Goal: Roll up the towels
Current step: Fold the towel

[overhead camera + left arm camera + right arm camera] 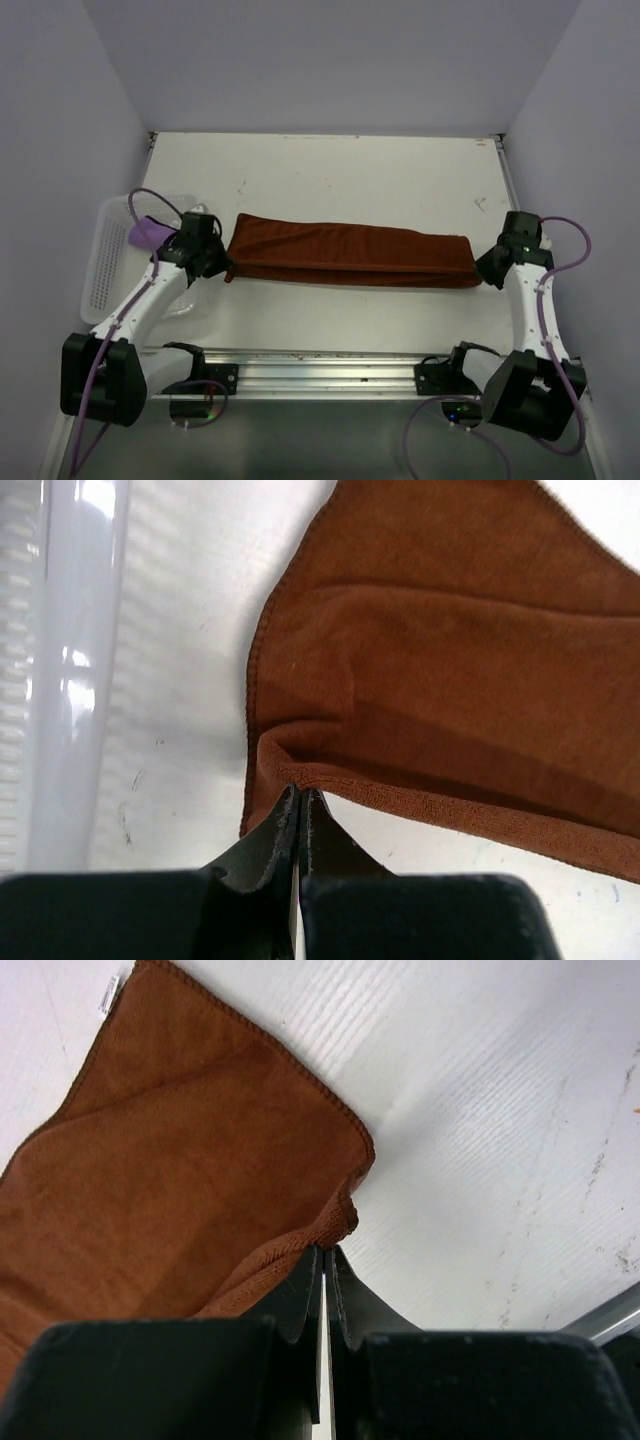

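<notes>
The rust orange-brown towel [350, 255] lies folded into a long strip across the middle of the table. My left gripper [222, 265] is shut on its near left corner, where the cloth [450, 660] bunches at the fingertips [301, 792]. At the strip's right end my right gripper [485, 272] is shut on the near right corner, pinching a fold of the towel [180, 1180] between the closed tips [327, 1250]. The purple towel [148, 233] sits partly hidden in the basket, behind the left arm.
A white perforated plastic basket [100, 270] stands at the table's left edge, close to the left gripper, and its rim [60, 680] shows in the left wrist view. The metal rail [320, 372] runs along the near edge between the arm bases.
</notes>
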You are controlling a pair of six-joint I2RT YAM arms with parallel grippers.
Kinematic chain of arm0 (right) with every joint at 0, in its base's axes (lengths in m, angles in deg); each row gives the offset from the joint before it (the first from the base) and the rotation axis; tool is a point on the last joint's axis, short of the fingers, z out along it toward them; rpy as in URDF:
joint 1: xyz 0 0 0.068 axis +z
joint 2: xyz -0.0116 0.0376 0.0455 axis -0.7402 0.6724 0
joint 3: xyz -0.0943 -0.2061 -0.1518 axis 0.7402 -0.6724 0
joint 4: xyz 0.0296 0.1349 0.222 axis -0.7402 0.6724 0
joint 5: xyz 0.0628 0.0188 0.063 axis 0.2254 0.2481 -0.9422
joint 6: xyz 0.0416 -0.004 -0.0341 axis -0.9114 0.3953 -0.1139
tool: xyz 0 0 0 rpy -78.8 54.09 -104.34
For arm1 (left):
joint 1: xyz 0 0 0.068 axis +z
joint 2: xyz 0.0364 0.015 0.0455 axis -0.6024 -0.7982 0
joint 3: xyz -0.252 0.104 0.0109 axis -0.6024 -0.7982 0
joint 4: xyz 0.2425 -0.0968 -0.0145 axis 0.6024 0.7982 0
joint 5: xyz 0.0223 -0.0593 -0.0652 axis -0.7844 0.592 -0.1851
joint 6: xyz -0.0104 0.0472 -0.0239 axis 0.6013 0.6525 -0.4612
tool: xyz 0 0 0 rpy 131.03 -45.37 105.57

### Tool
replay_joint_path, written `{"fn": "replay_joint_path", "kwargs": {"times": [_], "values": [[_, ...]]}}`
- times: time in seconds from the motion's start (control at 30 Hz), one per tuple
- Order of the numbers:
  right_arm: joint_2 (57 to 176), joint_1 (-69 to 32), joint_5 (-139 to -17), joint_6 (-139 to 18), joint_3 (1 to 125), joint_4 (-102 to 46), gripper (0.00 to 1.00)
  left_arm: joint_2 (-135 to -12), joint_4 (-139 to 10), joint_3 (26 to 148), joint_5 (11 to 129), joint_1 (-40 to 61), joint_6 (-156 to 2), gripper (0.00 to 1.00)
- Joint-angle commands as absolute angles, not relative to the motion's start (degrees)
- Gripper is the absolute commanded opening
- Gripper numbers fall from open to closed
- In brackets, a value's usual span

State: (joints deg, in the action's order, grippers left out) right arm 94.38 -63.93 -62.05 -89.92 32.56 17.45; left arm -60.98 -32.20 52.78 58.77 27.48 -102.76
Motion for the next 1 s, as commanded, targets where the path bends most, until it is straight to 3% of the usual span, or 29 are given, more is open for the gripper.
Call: {"fn": "replay_joint_path", "kwargs": {"times": [0.0,0.5,0.97], "values": [[97.6,-65.2,-60.4,-90.2,36.6,14.6,0.0,-63.8,-33.9,59.1,55.6,27.3,-101.7,0.0],[112.4,-65.4,-62.7,-90.3,46.9,11.1,0.0,-82.5,-32.8,78.2,52.5,27.0,-94.1,0.0],[122.3,-65.3,-62.8,-89.3,51.3,8.8,0.0,-92.5,-32.0,86.0,47.1,22.6,-91.7,0.0]]}}
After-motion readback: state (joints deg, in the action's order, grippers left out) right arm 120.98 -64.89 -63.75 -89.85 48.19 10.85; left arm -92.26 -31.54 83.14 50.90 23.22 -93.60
